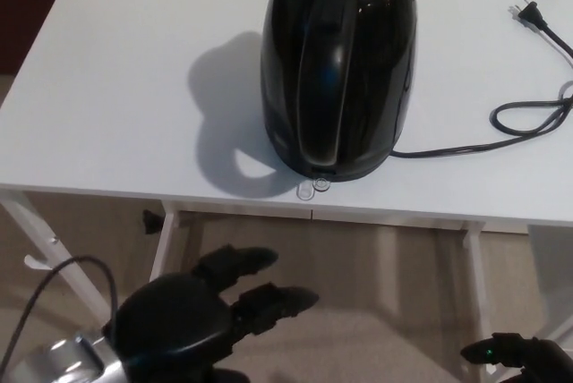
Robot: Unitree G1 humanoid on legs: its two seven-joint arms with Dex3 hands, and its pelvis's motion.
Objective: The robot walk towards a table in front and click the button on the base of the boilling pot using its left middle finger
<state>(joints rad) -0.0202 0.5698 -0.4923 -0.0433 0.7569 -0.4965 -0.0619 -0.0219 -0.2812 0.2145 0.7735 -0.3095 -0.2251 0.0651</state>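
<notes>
A glossy black boiling pot (338, 61) stands on the white table (116, 88), its handle facing me. At the front of its base a small clear button tab (314, 187) sticks out near the table's front edge. My left hand (201, 311) is raised below the table edge at lower left, open, with fingers (273, 301) spread and pointing right and up toward the pot. It is well short of the button. Only the dark tip of my right hand (519, 354) shows at the bottom right corner, with a green light on it.
A black power cord (528, 114) loops across the table's right side, its plug (528, 12) lying near the far right edge. White table legs (166, 258) and beige carpet (376, 311) show beneath the table. A cable (54, 280) curves from my left wrist.
</notes>
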